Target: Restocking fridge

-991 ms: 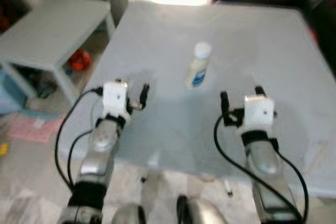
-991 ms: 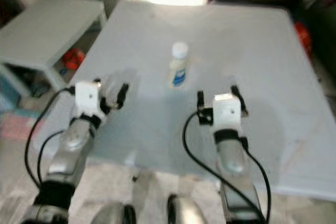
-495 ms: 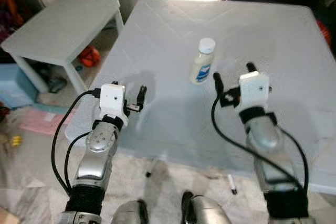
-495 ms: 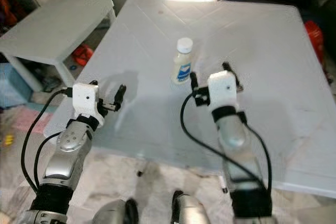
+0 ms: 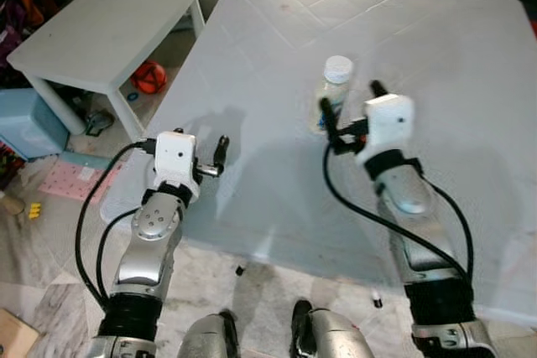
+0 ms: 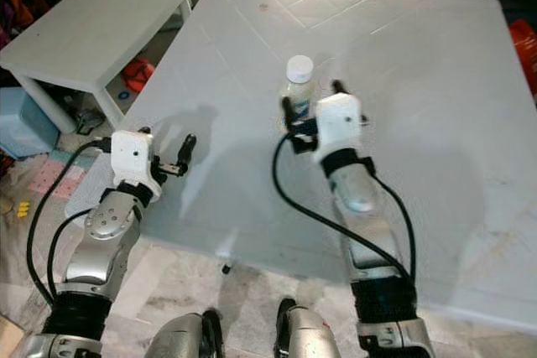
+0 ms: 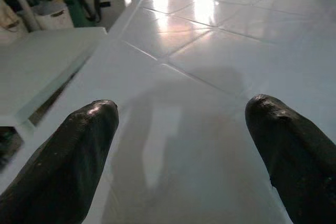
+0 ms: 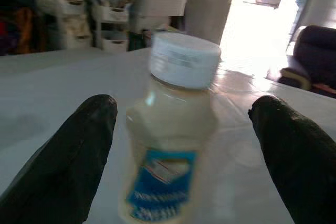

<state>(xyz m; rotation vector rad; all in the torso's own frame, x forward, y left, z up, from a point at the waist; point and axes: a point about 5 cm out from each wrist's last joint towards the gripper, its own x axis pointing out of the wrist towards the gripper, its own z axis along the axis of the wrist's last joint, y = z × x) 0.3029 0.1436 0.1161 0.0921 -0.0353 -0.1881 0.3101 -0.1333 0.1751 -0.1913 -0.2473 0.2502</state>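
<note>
Upper centre: small pale plastic bottle with white cap and blue label point(image 5: 334, 90), upright on pale grey table point(image 5: 470, 73). Right gripper point(image 5: 351, 106) at bottle, black fingers spread (bottle between them, untouched). Lower left: left gripper point(image 5: 220, 155), fingers apart, over table edge.

Large pale-grey square table point(image 5: 470, 48); low white side table point(image 5: 92, 35) beside it; marbled tile floor point(image 5: 50, 308); bright doorway light beyond.
</note>
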